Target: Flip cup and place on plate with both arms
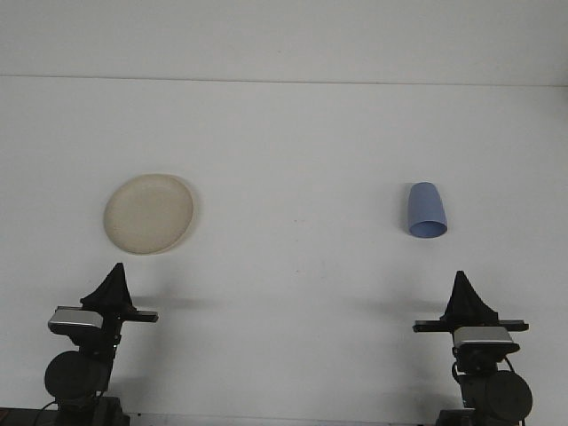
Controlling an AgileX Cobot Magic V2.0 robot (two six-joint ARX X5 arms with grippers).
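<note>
- Front view: a blue cup (427,211) lies on its side on the white table (293,160), far right, its wider rim toward the camera; a cream plate (148,213) lies well apart on the left, nothing on it
- Front view: the right gripper (461,284) waits low at the near edge, just in line with the cup — the left gripper (116,275) sits likewise near the plate; both taper to a dark point, and whether the fingers are apart or together cannot be told
- Judged next: the right arm should reach forward, take the cup by its side wall rather than the rim, and leave room for a handover — the left arm looks better placed to set it upright on the plate
</note>
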